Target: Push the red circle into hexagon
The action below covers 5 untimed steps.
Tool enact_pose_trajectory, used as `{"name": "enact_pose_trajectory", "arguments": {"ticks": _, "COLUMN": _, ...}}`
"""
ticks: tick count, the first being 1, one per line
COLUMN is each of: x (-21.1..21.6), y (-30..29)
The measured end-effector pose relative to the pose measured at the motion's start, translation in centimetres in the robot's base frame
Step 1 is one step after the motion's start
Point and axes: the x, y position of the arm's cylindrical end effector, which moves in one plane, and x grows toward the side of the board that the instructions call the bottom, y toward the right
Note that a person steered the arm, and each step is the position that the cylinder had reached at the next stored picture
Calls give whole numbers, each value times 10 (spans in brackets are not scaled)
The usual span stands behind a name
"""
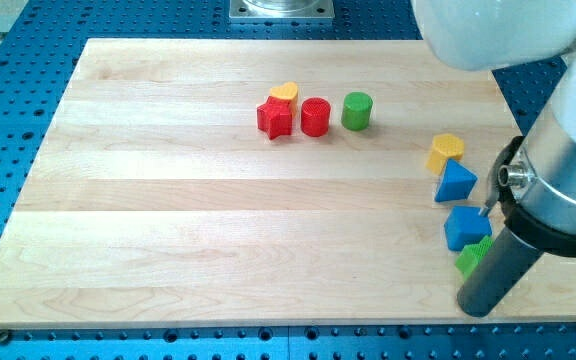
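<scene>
At the view's top, your red circle (315, 116) sits far from the yellow hexagon (445, 152); push undone, no claw, tip (475, 308) moving.

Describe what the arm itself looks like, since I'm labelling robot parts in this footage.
The arm is bulky and rounded, with glossy white and pale grey shells. A black ring bands its lower end, with a small silver fitting on the side. Below it hangs a straight dark grey cylindrical rod; my tip is its blunt end. No cables or markings show.
</scene>
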Motion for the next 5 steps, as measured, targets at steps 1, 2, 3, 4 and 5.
{"name": "enact_pose_trajectory", "arguments": {"ticks": 1, "x": -30, "y": 0}}
{"name": "enact_pose_trajectory", "arguments": {"ticks": 2, "x": -39, "y": 0}}
{"name": "enact_pose_trajectory", "arguments": {"ticks": 3, "x": 0, "y": 0}}
{"name": "enact_pose_trajectory", "arguments": {"ticks": 4, "x": 1, "y": -7}}
{"name": "enact_pose_trajectory", "arguments": {"ticks": 5, "x": -16, "y": -60}}
